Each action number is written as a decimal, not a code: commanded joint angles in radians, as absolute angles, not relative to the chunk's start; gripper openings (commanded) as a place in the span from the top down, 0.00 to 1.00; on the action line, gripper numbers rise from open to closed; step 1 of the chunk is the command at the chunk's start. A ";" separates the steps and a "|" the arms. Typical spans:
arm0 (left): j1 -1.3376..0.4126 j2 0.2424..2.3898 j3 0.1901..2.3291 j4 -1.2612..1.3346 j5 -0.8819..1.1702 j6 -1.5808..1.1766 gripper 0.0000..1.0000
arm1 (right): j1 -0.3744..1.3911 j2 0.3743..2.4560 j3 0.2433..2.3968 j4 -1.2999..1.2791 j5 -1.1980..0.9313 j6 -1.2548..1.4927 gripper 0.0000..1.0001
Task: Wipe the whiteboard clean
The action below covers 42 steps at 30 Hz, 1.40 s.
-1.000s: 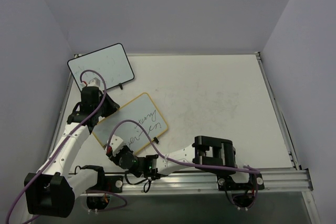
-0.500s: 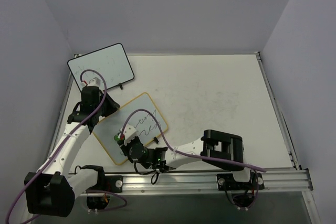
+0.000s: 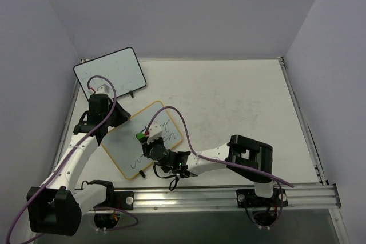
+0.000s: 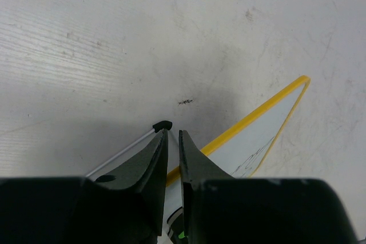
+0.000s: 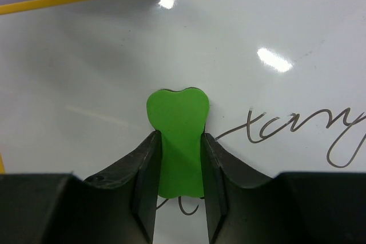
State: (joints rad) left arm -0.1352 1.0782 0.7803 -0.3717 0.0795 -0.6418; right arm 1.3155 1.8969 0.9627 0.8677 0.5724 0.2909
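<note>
Tilted, with its upper-left edge held up off the table (image 3: pixel 240 101), left of centre in the top view, the whiteboard (image 3: pixel 124 151) is sitting at a slant with one corner toward the upper middle. Black writing (image 5: pixel 297 124) is showing on the half toward the upper right of the board; the lower-left half is showing some too, near its bottom edge.

The right gripper (image 5: pixel 177 141) is pinching a green eraser (image 5: pixel 177 112) between its fingers and is pressing its rounded tip onto the white face, amid the writing. The left gripper (image 4: pixel 171 138) is sitting at the board's upper-left edge with its jaws pressed nearly together; the yellow rim is right at them, but whether they are nipping it or only bearing down on it cannot be told.

The board is looking thin, stiff and light, with a glossy face that is throwing back the lamps, so it is likely to shift under a sideways wipe. The rim or a corner seems the right place to hold it, away from the writing. The eraser is looking soft and small, so several overlapping passes are probably needed.
</note>
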 commanded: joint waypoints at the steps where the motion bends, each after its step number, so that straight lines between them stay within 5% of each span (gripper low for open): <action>1: -0.146 1.080 0.788 -0.377 0.107 -0.629 0.78 | 1.255 1.933 0.928 0.733 0.667 0.291 1.00; 16: -0.146 1.089 0.793 -0.373 0.117 -0.630 0.78 | 1.440 2.023 1.022 0.782 0.583 0.218 1.00; 42: -0.147 1.078 0.785 -0.374 0.112 -0.632 0.78 | 1.520 2.120 1.081 0.801 0.514 0.175 1.00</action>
